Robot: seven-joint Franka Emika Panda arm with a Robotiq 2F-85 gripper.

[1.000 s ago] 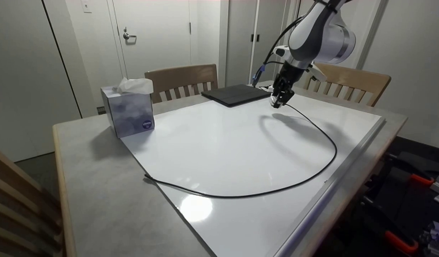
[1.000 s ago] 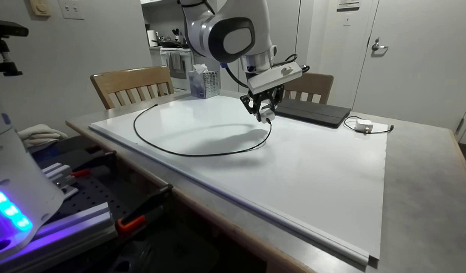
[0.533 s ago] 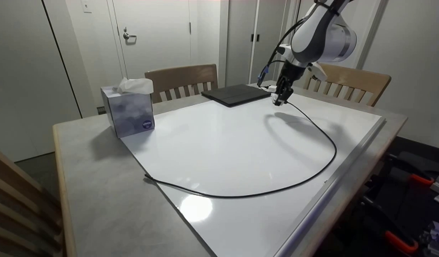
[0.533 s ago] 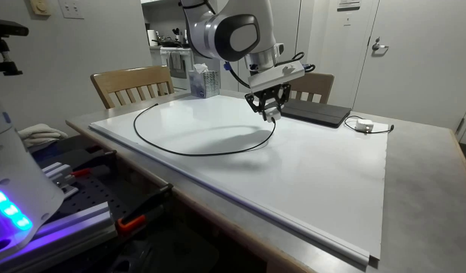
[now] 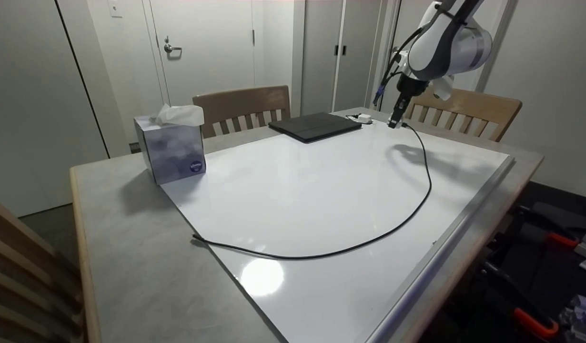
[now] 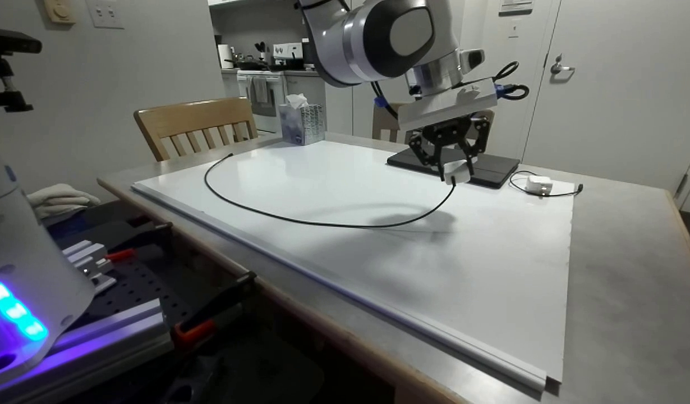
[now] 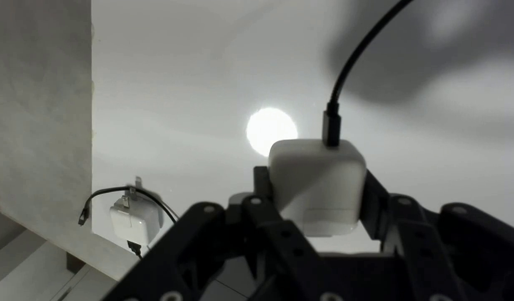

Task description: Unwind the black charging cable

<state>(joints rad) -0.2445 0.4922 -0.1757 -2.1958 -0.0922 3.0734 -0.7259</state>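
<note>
The black charging cable (image 5: 298,258) runs in one wide, open curve over the white board in both exterior views, without loops. Its free end rests at the board's edge, on the tissue-box side. The other end is plugged into a white charger block (image 7: 319,175), where the cable (image 7: 357,51) leaves the block's top side in the wrist view. My gripper (image 6: 456,168) is shut on this block, one finger pressed to each side, and holds it above the board. Near the block the cable (image 6: 345,225) hangs off the surface.
A dark flat pad (image 5: 317,126) lies at the board's far edge. Near the board's corner sits another white charger (image 6: 538,185) with a short black cord. A tissue box (image 5: 171,147) stands at another corner. A metal rail (image 6: 345,289) edges the board; wooden chairs surround the table.
My gripper has carried the charger block to the right in both exterior views, away from the cable's free end. The cable's curve has become wider and flatter; its free end stayed put.
</note>
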